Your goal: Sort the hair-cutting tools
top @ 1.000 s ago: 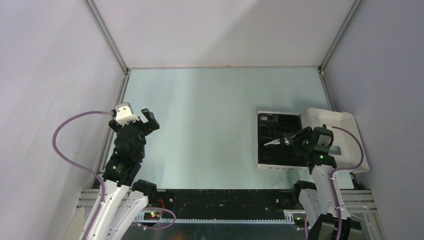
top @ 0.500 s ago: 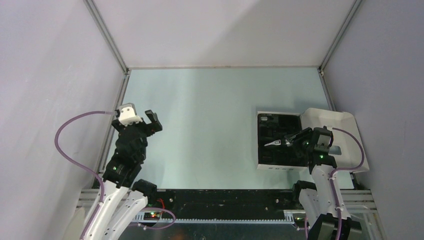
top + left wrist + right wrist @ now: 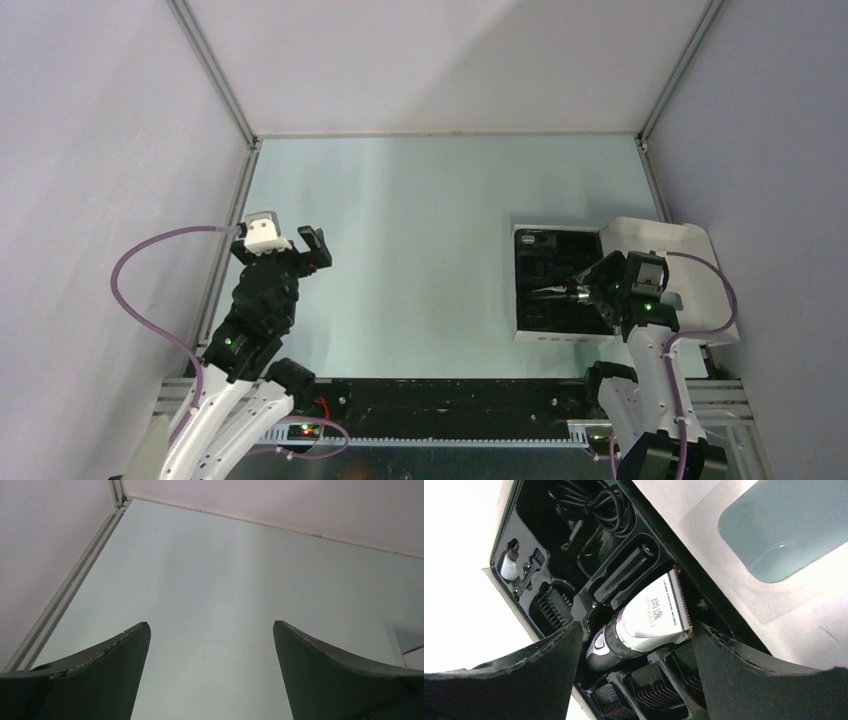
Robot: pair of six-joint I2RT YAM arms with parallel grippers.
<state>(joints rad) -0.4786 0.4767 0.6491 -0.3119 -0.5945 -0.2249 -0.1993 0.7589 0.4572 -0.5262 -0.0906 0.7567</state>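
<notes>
Over the black insert (image 3: 589, 592) of the white box (image 3: 655, 240), on the right side of the table (image 3: 215, 570), the right gripper (image 3: 636, 626) has its jaws spread wide, one on each side of the clipper (image 3: 651, 617). The clipper seems to lie in its slot, so I think the step is to let it go. To do that well, the jaws should open all the way. Then the arm should go straight up, so no finger drags the clipper or bumps the combs (image 3: 644, 685) just beside it. The left gripper (image 3: 211, 630) hangs over the table, jaws wide, holding nothing.
</notes>
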